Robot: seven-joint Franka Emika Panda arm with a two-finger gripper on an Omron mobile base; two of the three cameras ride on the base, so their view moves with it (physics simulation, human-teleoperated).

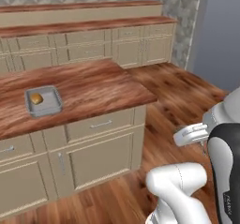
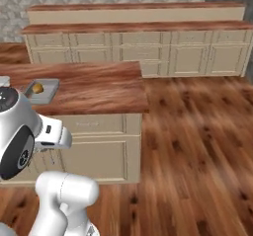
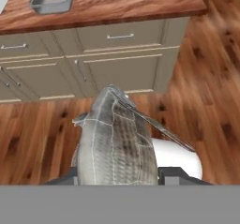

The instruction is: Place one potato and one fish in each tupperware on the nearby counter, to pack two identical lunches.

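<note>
One fish (image 3: 117, 143) clamped in gripper (image 3: 117, 178) | tupperware (image 1: 55, 107) holds potato (image 1: 36, 98) | counter (image 1: 112, 85) corner bare

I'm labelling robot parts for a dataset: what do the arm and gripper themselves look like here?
The arm is built of glossy white, rounded shells joined by dark grey to black joint segments; one dark segment carries small pale lettering, too small to read. A white boxy hand sits at its end. No loose cables show. The gripper has small dark finger tips.
</note>
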